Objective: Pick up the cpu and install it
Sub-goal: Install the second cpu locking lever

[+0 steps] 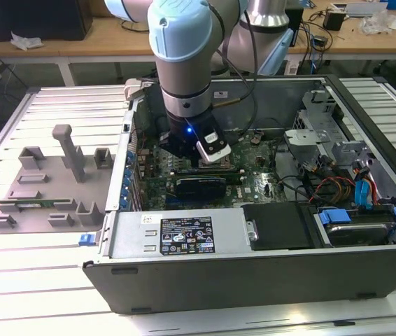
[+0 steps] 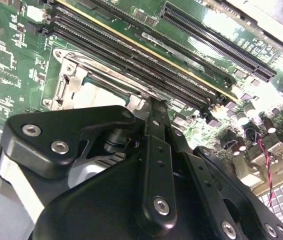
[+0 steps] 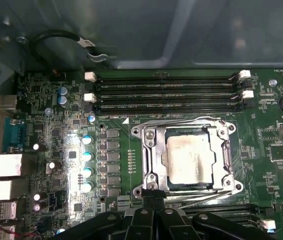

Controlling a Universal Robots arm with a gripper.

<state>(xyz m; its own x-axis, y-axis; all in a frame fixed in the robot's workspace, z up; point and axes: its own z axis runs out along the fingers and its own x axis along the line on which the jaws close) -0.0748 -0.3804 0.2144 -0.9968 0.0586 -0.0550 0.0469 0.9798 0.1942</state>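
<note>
Cpu (image 3: 190, 159): flat square chip, pale silver top with smudged patches, lying level in the socket (image 3: 151, 160) on the green board (image 3: 56, 165), inside the metal socket frame with a screw at each corner. It sits just beyond the tips of the pincer (image 3: 154, 207), ahead of them, to the right and below, not touching them in the first wrist view. In the second wrist view the same pale top (image 2: 94, 95) shows just past the black finger links, partly covered by them. Pincer: black linkage fingers drawn in to a narrow point at the near edge of the socket frame; nothing is seen between them, and they are fully together. Beyond the cpu, on the far side from the pincer: four long black memory slots (image 3: 166, 92) with white end clips, running parallel to the socket edge. To one side of the cpu: a row of silver-topped capacitors (image 3: 87, 162) and grey chokes. Exterior view: the arm (image 1: 184, 63) reaches down into the open case (image 1: 254, 231), the pincer (image 1: 194, 159) low over the board. Outside the case, toward the exterior view's left, a grey tray (image 1: 47, 185) rests on the slatted table (image 1: 16, 280).
</note>
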